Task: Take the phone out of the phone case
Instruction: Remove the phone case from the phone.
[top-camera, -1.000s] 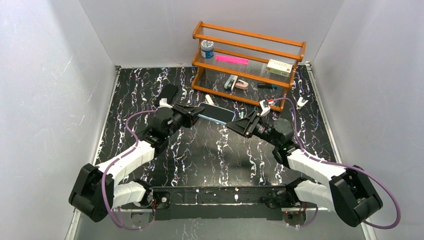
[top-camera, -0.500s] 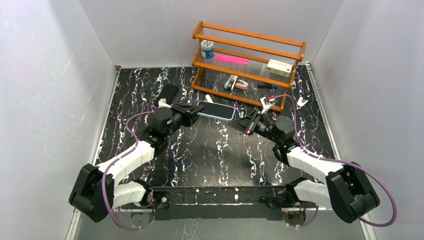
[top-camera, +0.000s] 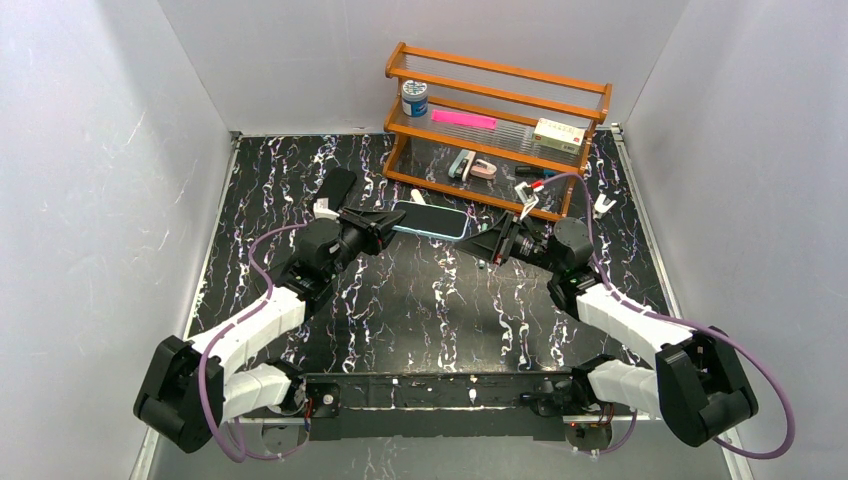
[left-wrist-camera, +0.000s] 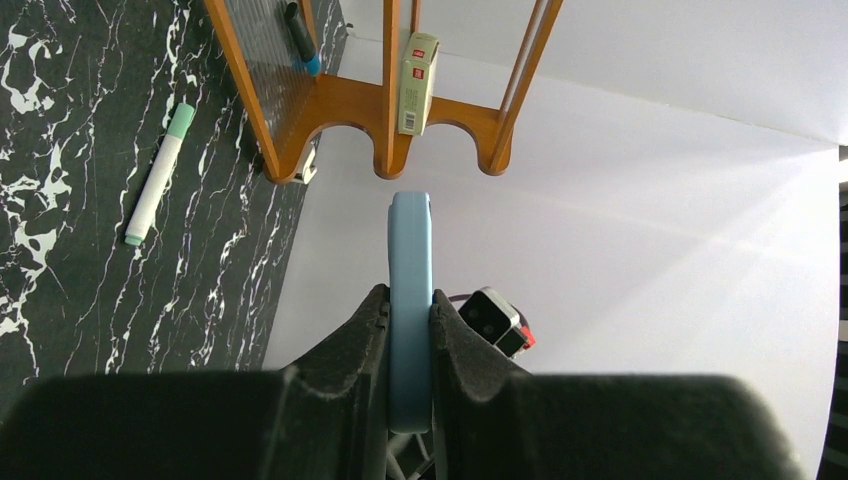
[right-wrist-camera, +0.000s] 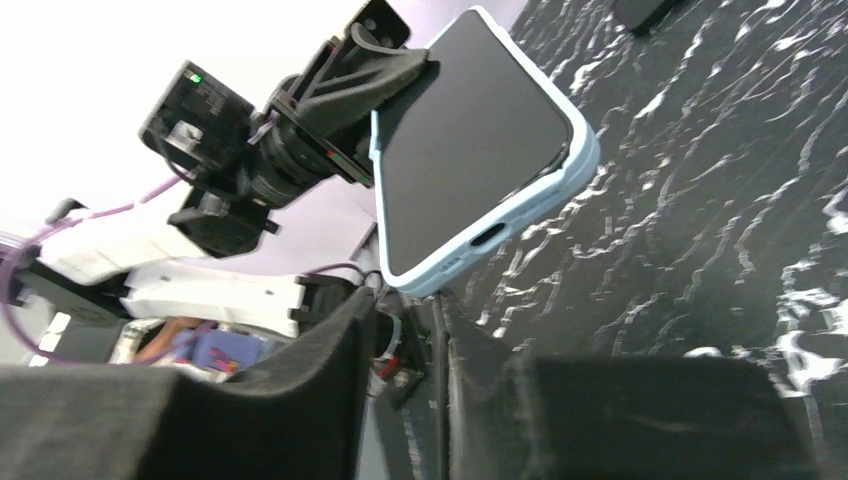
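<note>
The phone (right-wrist-camera: 465, 140) shows its dark screen inside the light-blue phone case (right-wrist-camera: 520, 215). It is held in the air, roughly level, in front of the rack. My left gripper (top-camera: 385, 222) is shut on the left end of the case (top-camera: 430, 220). In the left wrist view the case (left-wrist-camera: 410, 240) stands edge-on, pinched between the left gripper's (left-wrist-camera: 409, 296) two black pads. My right gripper (top-camera: 482, 243) hangs just off the case's right end. In its own view the right gripper (right-wrist-camera: 405, 310) is open, with nothing between the fingers and the case's bottom edge just above the gap.
An orange wooden rack (top-camera: 495, 130) stands at the back, holding a jar, a pink item, a box and a stapler. A black flat object (top-camera: 333, 190) lies on the marbled table at back left. A green-capped marker (left-wrist-camera: 155, 180) lies near the rack's foot.
</note>
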